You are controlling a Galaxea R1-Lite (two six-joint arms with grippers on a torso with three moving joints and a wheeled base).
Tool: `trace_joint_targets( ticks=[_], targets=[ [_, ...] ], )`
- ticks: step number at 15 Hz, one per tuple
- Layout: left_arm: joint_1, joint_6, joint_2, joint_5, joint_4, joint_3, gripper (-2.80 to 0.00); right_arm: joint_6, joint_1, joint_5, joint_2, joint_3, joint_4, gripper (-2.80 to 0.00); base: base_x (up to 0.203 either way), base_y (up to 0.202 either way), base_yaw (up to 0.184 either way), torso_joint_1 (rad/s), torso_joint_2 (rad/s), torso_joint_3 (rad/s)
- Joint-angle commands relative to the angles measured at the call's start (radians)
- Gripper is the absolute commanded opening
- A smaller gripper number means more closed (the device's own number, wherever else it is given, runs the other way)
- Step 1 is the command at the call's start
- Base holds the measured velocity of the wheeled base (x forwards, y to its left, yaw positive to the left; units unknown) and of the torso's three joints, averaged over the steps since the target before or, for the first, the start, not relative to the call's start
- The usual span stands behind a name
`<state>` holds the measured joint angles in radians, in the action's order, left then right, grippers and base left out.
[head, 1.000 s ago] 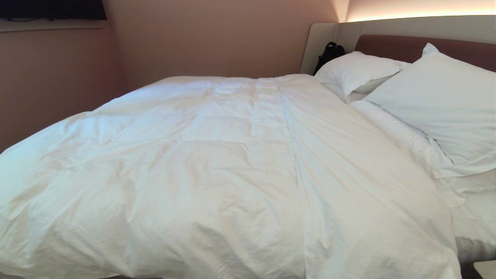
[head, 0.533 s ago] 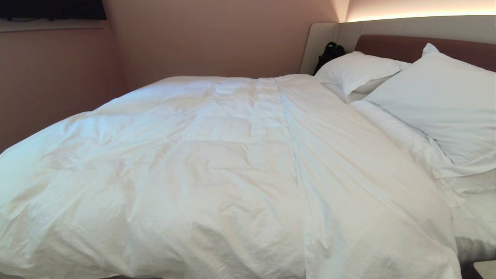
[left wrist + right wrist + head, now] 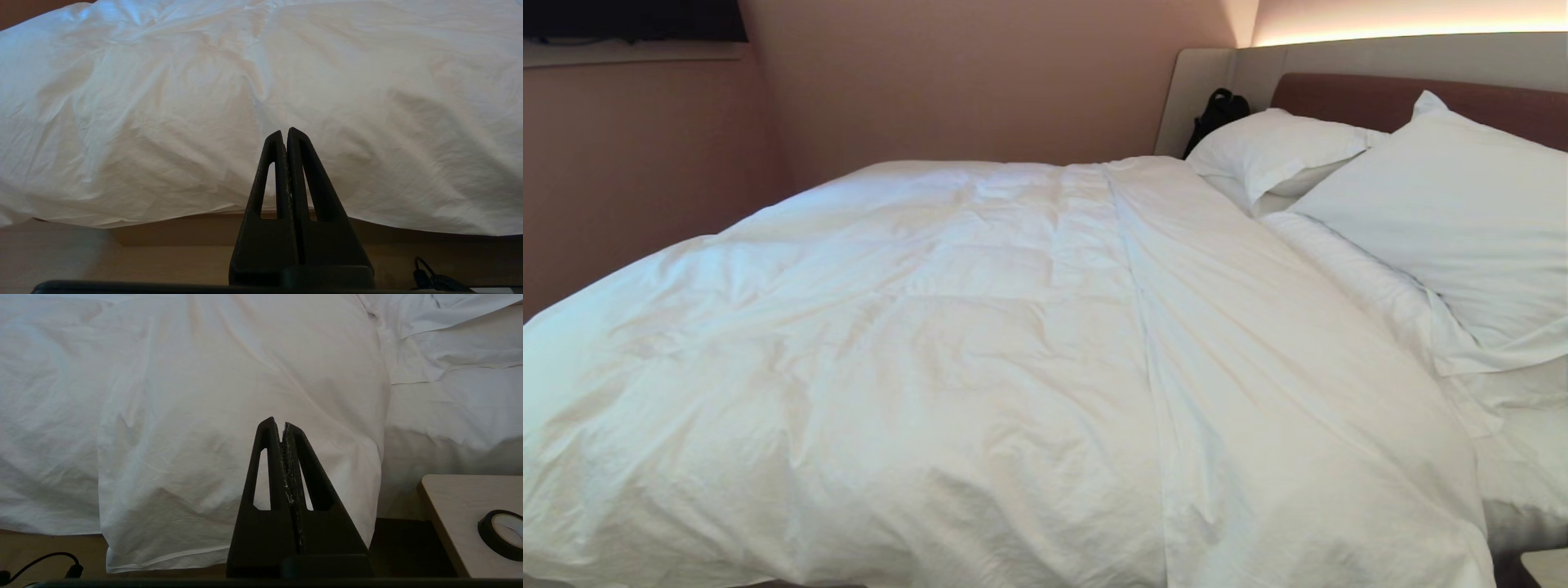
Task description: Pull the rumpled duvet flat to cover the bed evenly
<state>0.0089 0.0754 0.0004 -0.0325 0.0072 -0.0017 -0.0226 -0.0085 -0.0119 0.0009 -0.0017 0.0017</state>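
Observation:
The puffy white duvet (image 3: pixel 980 351) lies spread over most of the bed (image 3: pixel 1527 465), wrinkled, its near edge draping over the bedside. It ends short of the pillows, where the fitted sheet shows. Neither gripper appears in the head view. In the left wrist view my left gripper (image 3: pixel 286 131) is shut and empty, held off the bedside and pointing at the duvet's (image 3: pixel 163 102) hanging side. My right gripper (image 3: pixel 278 422) is likewise shut on nothing, facing the duvet's (image 3: pixel 229 396) draped corner near the head end.
Two white pillows (image 3: pixel 1462 220) lean on the brown headboard (image 3: pixel 1372 98), with a black bag (image 3: pixel 1217 110) in the far corner. A bedside table (image 3: pixel 461 514) with a black tape roll (image 3: pixel 502 533) stands beside the bed. A black cable (image 3: pixel 45 563) lies on the floor.

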Motion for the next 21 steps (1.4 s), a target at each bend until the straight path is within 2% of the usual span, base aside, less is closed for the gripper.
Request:
trace_joint_targets(
  ticks=[1, 8, 15, 21],
  targets=[
    [0.0, 0.004, 0.0, 0.0, 0.0, 0.0, -2.8, 0.0, -0.001, 0.0, 0.001, 0.0, 0.0, -2.8, 0.0, 0.0, 0.0, 0.0, 0.0, 0.0],
    [0.0, 0.038, 0.0, -0.006, 0.0, 0.0, -2.8, 0.0, -0.001, 0.0, -0.001, 0.0, 0.0, -2.8, 0.0, 0.0, 0.0, 0.0, 0.0, 0.0],
    [0.0, 0.034, 0.0, -0.004, 0.0, 0.0, -2.8, 0.0, -0.001, 0.0, 0.001, 0.0, 0.0, -2.8, -0.153, 0.0, 0.001, 0.003, 0.0, 0.003],
    [0.0, 0.027, 0.0, -0.003, 0.0, 0.0, -2.8, 0.0, 0.0, 0.0, 0.001, 0.0, 0.0, -2.8, 0.0, 0.0, 0.0, 0.0, 0.0, 0.0]
  ],
)
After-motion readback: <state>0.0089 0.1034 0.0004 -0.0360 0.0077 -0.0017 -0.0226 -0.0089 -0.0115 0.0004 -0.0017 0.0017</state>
